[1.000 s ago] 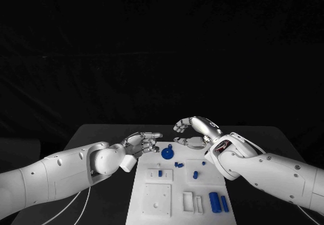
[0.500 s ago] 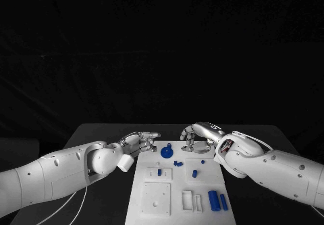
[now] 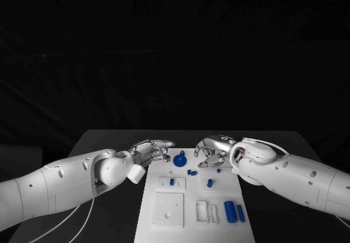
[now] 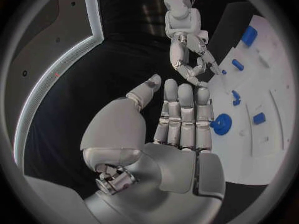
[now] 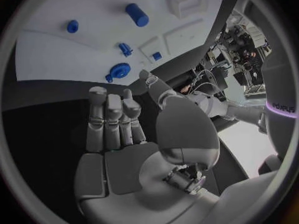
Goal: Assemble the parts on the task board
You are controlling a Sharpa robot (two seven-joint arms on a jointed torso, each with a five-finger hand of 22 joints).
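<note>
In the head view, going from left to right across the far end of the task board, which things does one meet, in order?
Left robot hand → blue gear-shaped part → right robot hand. All three lie over or at the far end of the white task board.

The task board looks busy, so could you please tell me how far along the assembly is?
Early on. A few small pegs seem to stand in the task board. The left hand and right hand hover near its far end, holding nothing. The gear and two cylinders lie loose.
</note>
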